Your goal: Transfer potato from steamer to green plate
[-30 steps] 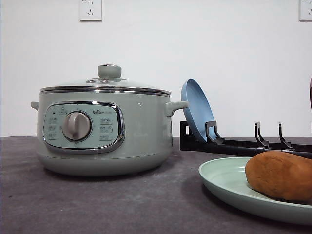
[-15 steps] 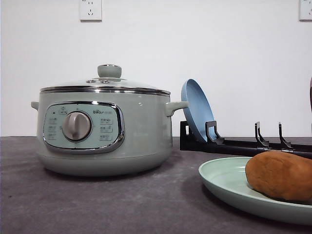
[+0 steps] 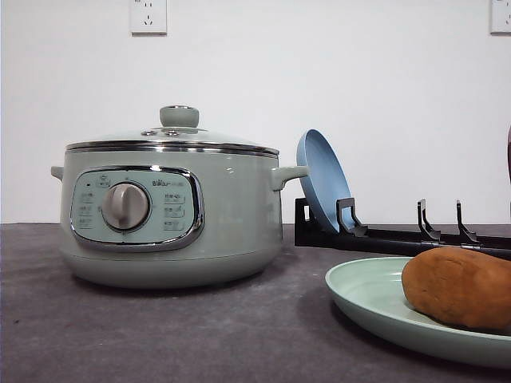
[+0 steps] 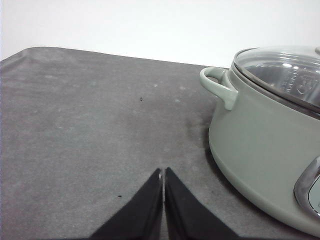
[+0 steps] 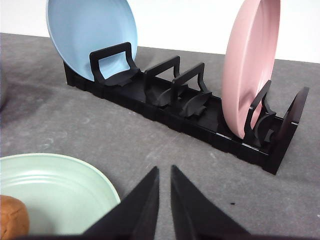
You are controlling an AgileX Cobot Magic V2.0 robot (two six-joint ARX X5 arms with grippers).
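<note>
The orange-brown potato lies on the pale green plate at the front right of the table; its edge also shows on the plate in the right wrist view. The sage-green steamer stands at centre left with its glass lid on. My left gripper is shut and empty over bare cloth, left of the steamer's side handle. My right gripper hovers beside the plate's rim, fingers together with only a sliver of a gap and nothing held.
A black dish rack runs along the back right, holding an upright blue plate and a pink plate. The grey cloth left of the steamer is open room.
</note>
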